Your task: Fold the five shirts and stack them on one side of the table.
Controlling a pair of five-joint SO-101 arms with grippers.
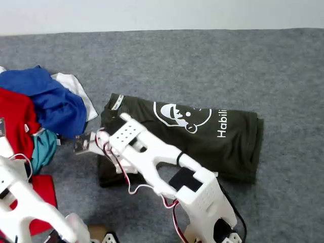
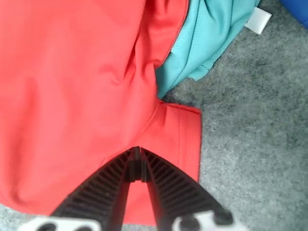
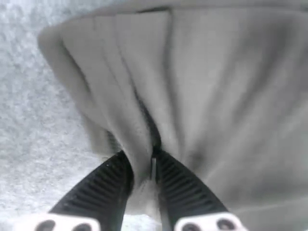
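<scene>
Clamping a fold of the dark shirt, right gripper closed tight on cloth | left gripper tips together, red shirt beneath | one half-folded, four heaped, none stacked.

A dark olive shirt carried a white cartoon print and white lettering. The other shirts were plain: a blue shirt, a red shirt, a teal shirt with a small white tag, and a white shirt. The table wore mottled grey felt. Both arms were white, threaded with red and white wires; the left gripper and right gripper had black ribbed fingers.
</scene>
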